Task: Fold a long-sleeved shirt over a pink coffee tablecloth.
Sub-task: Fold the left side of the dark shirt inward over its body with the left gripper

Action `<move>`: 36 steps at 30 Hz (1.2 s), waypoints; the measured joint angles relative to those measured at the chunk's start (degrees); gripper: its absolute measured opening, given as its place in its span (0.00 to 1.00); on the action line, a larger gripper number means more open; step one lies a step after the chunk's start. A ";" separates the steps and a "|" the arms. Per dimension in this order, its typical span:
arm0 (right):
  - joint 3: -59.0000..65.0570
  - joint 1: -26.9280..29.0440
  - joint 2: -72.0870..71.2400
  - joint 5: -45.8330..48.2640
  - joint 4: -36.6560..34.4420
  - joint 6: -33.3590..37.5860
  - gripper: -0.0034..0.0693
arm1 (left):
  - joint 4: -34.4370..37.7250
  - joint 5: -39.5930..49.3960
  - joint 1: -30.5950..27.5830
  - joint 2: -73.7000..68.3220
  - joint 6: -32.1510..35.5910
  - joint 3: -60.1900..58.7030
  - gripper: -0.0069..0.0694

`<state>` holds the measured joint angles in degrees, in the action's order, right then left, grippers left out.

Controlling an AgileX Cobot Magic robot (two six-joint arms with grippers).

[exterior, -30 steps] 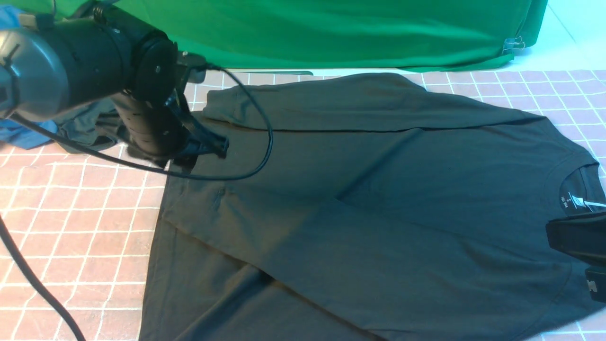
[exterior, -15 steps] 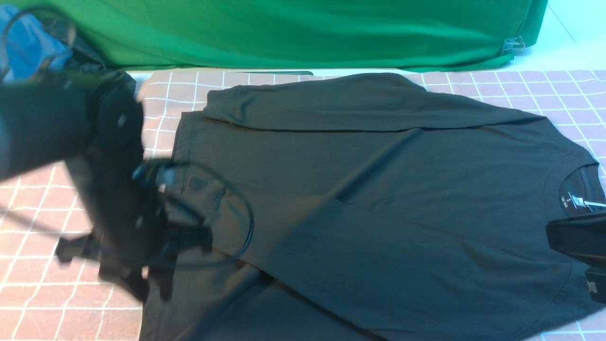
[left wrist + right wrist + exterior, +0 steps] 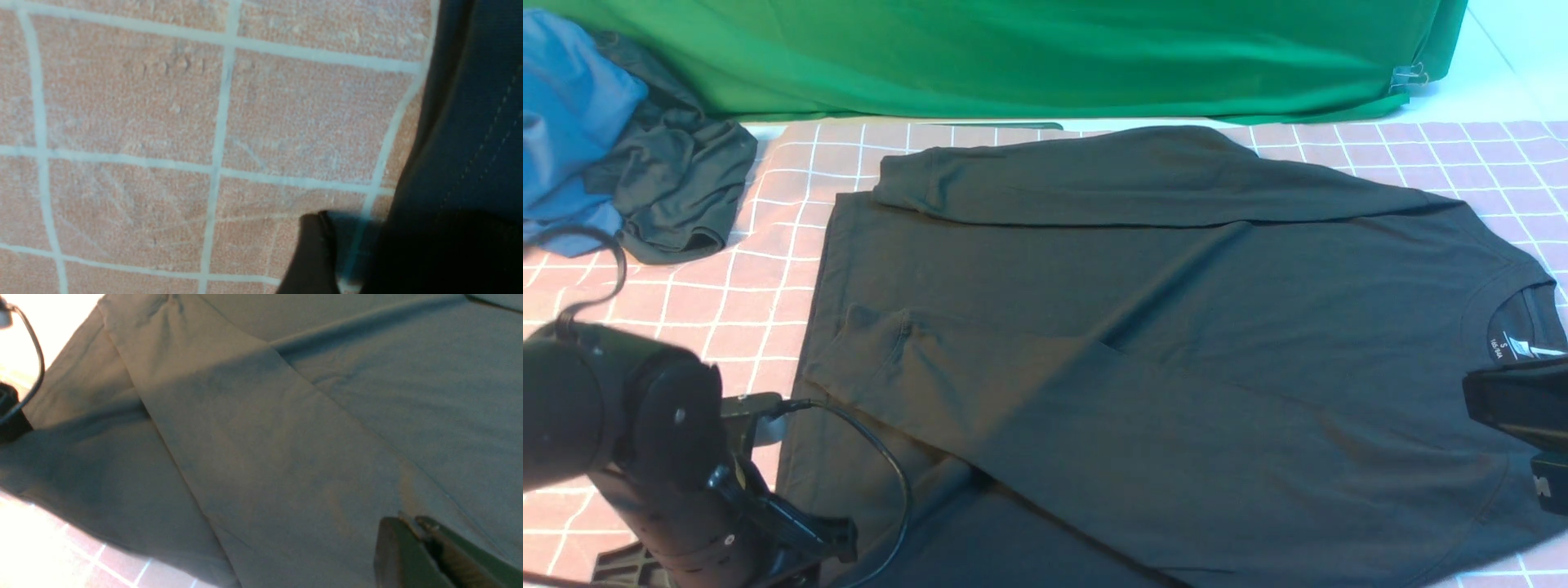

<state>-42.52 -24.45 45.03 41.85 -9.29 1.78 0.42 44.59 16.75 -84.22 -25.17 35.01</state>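
Front view: the long-sleeved shirt is lying flat on the pink coffee tablecloth, filling the centre out to 3 and 5 o'clock. Its collar is pointing to 3 o'clock and its hem is facing 9. Both sleeves are lying folded over the body, one along the 12 o'clock edge and the other running diagonally from 4 toward 9. The left gripper is sitting low at 7 o'clock, just beside the hem corner, with its cable looping over the fabric. The right gripper is poking in at 3 o'clock, just beside the collar. A blue garment and a dark grey-green garment are bunching together at 10 o'clock, touching. A green cloth is stretching across 12 o'clock behind the tablecloth.

Left wrist view: the pincer is standing apart, clamping nothing. One dark fingertip is hanging over the grid, and a strip of tablecloth is showing between it and the dark mass on the shirt's side. The stitched hem is lying just beside it.

Right wrist view: the pincer is pressing together over the shirt. Whether it is pinching any fabric, cannot tell. The folded sleeve is crossing the body here, and the tablecloth is showing past the shirt's edge.
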 joint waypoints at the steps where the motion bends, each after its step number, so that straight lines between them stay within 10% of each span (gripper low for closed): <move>1: 0.00 0.00 0.00 0.00 0.00 0.00 0.14 | 0.00 -0.12 0.00 0.00 0.00 0.00 0.75; 8: 0.00 0.00 0.00 -0.90 -0.06 0.05 0.14 | 0.05 -1.76 0.00 0.50 0.00 -0.64 0.69; 18: 0.00 0.00 0.00 -0.90 -0.06 0.15 0.15 | 0.85 -2.29 0.00 0.77 4.76 -1.12 0.16; 36: 0.00 0.00 0.00 -0.95 -0.06 0.15 0.17 | -6.89 9.13 0.00 1.57 2.35 1.20 0.15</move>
<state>-42.52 -24.45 45.03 40.90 -9.35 1.93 -6.47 53.72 16.75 -82.65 -22.82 36.21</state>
